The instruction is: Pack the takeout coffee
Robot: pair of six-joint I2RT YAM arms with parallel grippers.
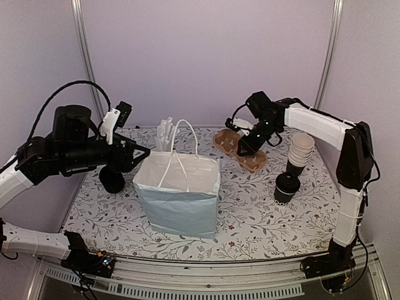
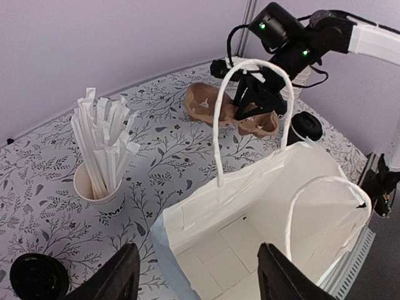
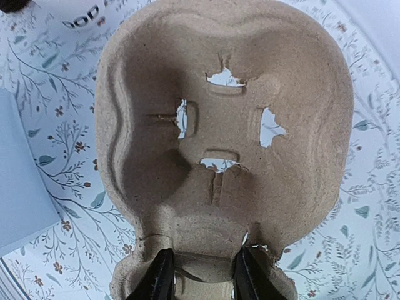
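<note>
The brown pulp cup carrier [image 1: 226,141] is at the back of the table, right of the bag. My right gripper [image 1: 245,149] is part open over its middle ridge; in the right wrist view the fingers [image 3: 161,278] stand either side of that ridge and an empty cup hole [image 3: 225,125] fills the frame. A black lidded cup [image 1: 287,187] stands on the table at the right, also in the left wrist view [image 2: 306,127]. A second black lidded cup [image 1: 112,179] stands at the left. My left gripper [image 2: 200,275] is open and empty by the back left corner of the bag.
The pale blue paper bag [image 1: 181,203] stands open mid-table, white handles up, nothing inside [image 2: 250,212]. A white cup of straws [image 1: 165,134] stands behind it. A stack of paper cups [image 1: 300,152] stands at the right behind the lidded cup.
</note>
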